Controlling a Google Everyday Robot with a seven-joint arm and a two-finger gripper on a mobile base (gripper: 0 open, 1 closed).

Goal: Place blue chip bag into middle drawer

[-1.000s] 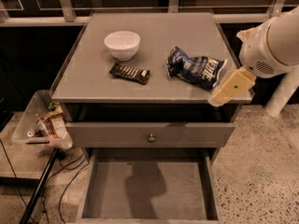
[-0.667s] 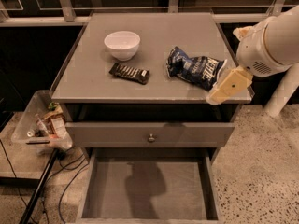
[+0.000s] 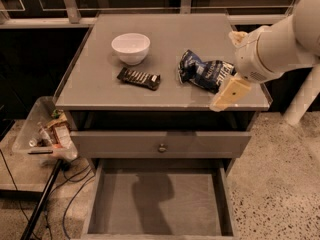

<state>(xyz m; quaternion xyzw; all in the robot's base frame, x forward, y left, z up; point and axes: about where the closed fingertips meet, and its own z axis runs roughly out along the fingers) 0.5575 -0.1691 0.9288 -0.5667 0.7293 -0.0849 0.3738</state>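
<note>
Cream jaws of the one gripper [image 3: 230, 93], spread fully open, are hanging at the worktop's [image 3: 200, 34] front right edge just beside the one blue chip bag [image 3: 205, 73], one candy bar [image 3: 139, 78] and one bowl [image 3: 131, 48] lying beyond it, the one middle drawer [image 3: 157, 204] standing open below.

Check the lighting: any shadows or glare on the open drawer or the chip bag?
Camera view: a dark shadow lies on the middle drawer floor, left of centre; the blue chip bag is evenly lit, no glare; the gripper hangs beside it at the cabinet top's front edge.
</note>
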